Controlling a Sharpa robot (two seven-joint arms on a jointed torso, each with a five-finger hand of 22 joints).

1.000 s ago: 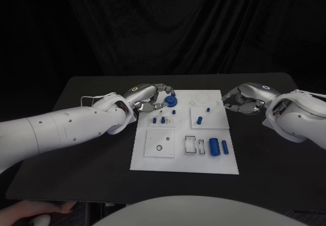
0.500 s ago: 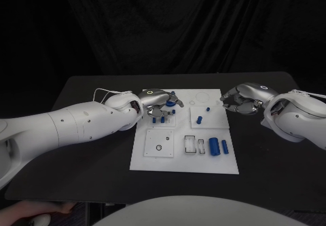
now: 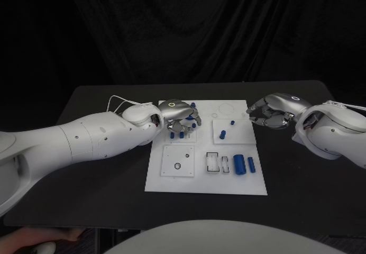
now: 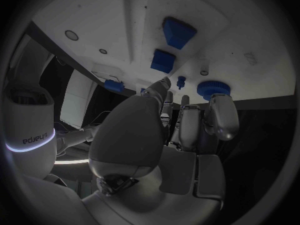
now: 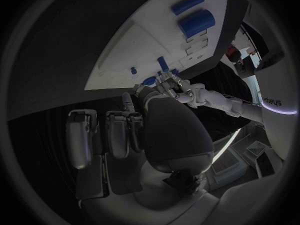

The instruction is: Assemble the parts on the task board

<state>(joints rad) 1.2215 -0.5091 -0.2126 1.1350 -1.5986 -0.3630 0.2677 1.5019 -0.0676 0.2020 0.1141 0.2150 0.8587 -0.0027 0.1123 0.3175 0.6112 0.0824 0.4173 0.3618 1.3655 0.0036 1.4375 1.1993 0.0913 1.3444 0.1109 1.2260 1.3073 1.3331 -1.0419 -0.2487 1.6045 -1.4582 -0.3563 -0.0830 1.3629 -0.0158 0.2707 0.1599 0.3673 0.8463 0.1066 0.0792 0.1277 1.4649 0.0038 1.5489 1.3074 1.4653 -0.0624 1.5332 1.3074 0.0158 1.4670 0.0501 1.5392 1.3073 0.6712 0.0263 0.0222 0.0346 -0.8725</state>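
Observation:
The white task board (image 3: 206, 182) lies in the middle of the black table. My left hand (image 3: 180, 117) hangs low over the board's far left part, fingers pointing down. In the left wrist view a round blue gear (image 4: 214, 89) sits at its fingertips (image 4: 222, 115), down against the board (image 4: 237, 30). A small blue peg (image 4: 181, 80) stands just beside it. My right hand (image 3: 268, 115) hovers at the board's far right edge with its fingers curled in and nothing in them.
Two short blue pegs (image 3: 177, 135) stand near my left hand, and another blue peg (image 3: 224, 134) stands on the right block. Two blue cylinders (image 3: 245, 164) lie at the board's near right, next to rectangular slots (image 3: 219, 163). Bare table (image 3: 99, 159) surrounds the board.
My left hand has turned fingers-down and lowered towards the board. My right hand has stayed where it was.

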